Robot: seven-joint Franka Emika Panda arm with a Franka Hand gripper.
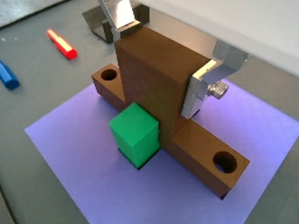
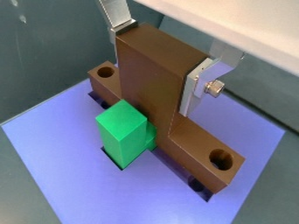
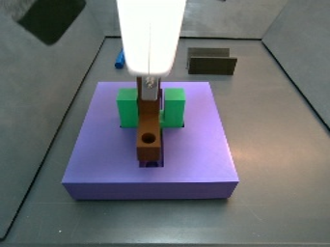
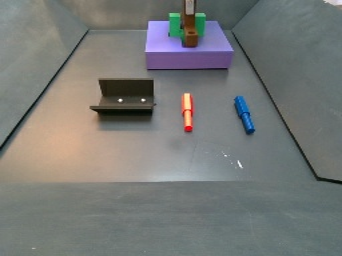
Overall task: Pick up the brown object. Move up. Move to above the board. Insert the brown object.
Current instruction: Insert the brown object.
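The brown object (image 2: 163, 105) is held just above the groove along the middle of the board (image 3: 194, 154), its upright end clamped between the silver fingers (image 1: 201, 92) of the gripper (image 1: 158, 52), which is closing on both its sides. A green block (image 2: 125, 131) is standing on the board, touching the object. Farther off, the fixture (image 4: 124, 97), a red marker (image 4: 187, 111) and a blue marker (image 4: 243, 113) are lying on the floor.

Both wrist views are looking down closely at the tool (image 1: 158, 66) and the board (image 2: 52, 149). A side view is facing the board (image 3: 152, 164) from nearby above; another is viewing it distantly across the floor (image 4: 147, 215).
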